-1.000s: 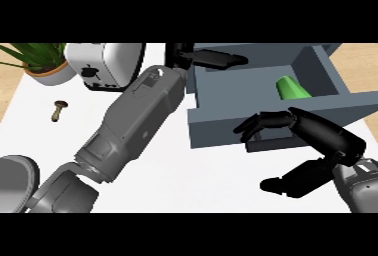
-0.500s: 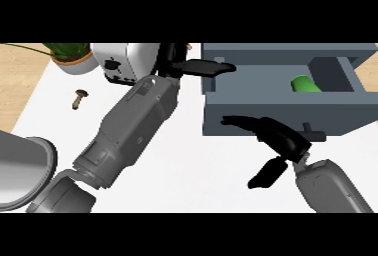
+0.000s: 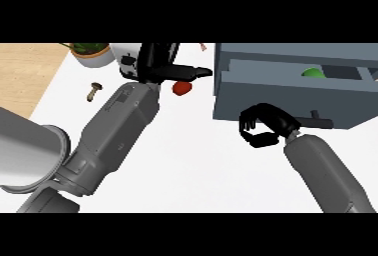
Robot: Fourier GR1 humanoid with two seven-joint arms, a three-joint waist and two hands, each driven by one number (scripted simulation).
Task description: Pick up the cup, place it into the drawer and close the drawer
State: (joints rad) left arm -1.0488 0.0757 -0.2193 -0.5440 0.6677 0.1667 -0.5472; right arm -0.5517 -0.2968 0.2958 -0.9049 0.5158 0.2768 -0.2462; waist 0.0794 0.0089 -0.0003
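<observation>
Head view showed no readable writing. Nearest, the right hand (image 3: 264,128) was curled, holding nothing, against the drawer (image 3: 295,102) front. Farther left, the left hand (image 3: 164,67) lay open, fingers straight. The green cup (image 3: 313,72) sat inside the drawer.

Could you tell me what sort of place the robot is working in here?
Probably a kitchen counter: a white worktop beside a wooden surface, a grey drawer unit standing open with a green cup inside, a metal pot, and a potted plant at the back.
</observation>
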